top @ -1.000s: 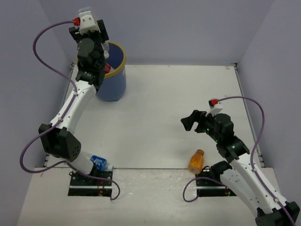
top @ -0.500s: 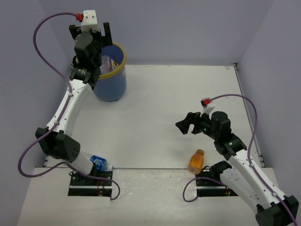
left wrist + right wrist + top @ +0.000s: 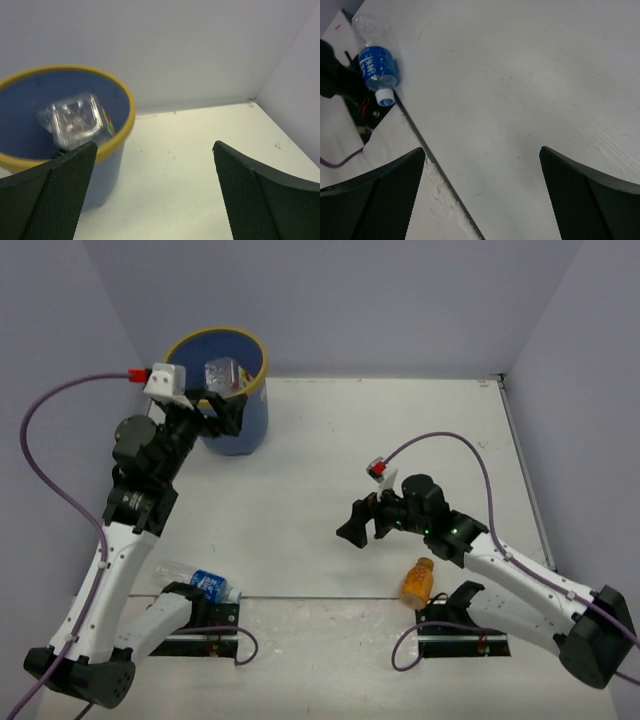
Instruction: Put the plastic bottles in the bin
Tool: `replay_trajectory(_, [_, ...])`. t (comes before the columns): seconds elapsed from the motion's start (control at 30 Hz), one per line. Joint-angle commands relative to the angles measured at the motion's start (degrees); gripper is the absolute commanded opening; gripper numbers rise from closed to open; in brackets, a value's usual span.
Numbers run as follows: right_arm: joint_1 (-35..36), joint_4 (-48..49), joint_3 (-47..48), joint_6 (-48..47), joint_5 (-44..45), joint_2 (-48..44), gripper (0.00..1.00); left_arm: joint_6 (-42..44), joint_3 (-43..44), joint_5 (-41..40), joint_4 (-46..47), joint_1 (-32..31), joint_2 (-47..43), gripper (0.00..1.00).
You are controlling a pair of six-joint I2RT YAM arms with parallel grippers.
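The blue bin (image 3: 238, 425) with a yellow rim stands at the far left, with a clear bottle (image 3: 222, 374) inside it; the bin (image 3: 107, 165) and that bottle (image 3: 75, 120) also show in the left wrist view. My left gripper (image 3: 222, 412) is open and empty, just in front of the bin. A clear bottle with a blue label (image 3: 200, 582) lies at the near left edge, also in the right wrist view (image 3: 374, 62). A stubby orange bottle (image 3: 417, 581) lies near the front edge. My right gripper (image 3: 362, 524) is open and empty above the table's middle, left of the orange bottle.
Purple cables loop from both arms. The arm base plates (image 3: 194, 632) sit on the lower step at the near edge. Grey walls close the table at back and sides.
My left arm has pulled back and down from above the bin to just in front of it. My right gripper has moved left toward the table's middle.
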Motion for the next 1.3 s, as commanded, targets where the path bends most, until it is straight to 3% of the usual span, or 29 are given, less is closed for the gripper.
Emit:
replay_trajectory(0.0, [10.58,9.21,5.87,-4.45,0.23,9.80,0.99,-8.64,-13.92,4.35,2.12,0.12,-9.79,1.00])
replay_trajectory(0.13, [22.60,16.12,12.92,-5.89,0.62,22.67,0.99,-11.49,-18.17,1.53,-0.72,0.12,-14.84,1.00])
replay_trajectory(0.3, [30.74,23.36,25.10,-6.10,0.33,40.44,0.99,-12.48,-20.13,-2.19,-6.60,0.12,-17.09,1.00])
replay_trajectory(0.47, [34.17,23.23,34.26,-8.06,-1.91,54.03,0.99,-12.58,-20.70,-6.66,-9.16,0.12,-18.02,1.00])
replay_trajectory(0.77, [36.40,18.36,44.42,-8.89,-2.53,66.32,0.97,-13.35,-21.92,-8.17,-9.44,0.12,-18.19,1.00])
replay_trajectory(0.93, [37.27,15.99,47.07,-9.30,-1.83,70.20,0.91,-13.70,-22.18,-8.57,-9.17,0.12,-18.47,1.00])
replay_trajectory(1.07, [38.99,13.16,48.71,-10.70,0.66,72.14,0.79,-13.81,-22.19,-9.33,-9.09,0.12,-18.55,1.00])
replay_trajectory(1.2, [39.48,14.32,47.45,-10.02,2.28,71.31,0.39,-13.92,-22.10,-9.58,-9.09,0.12,-18.33,1.00])
replay_trajectory(1.27, [39.48,15.95,45.42,-9.51,3.18,69.56,0.29,-13.97,-21.97,-9.58,-9.18,0.12,-18.28,1.00])
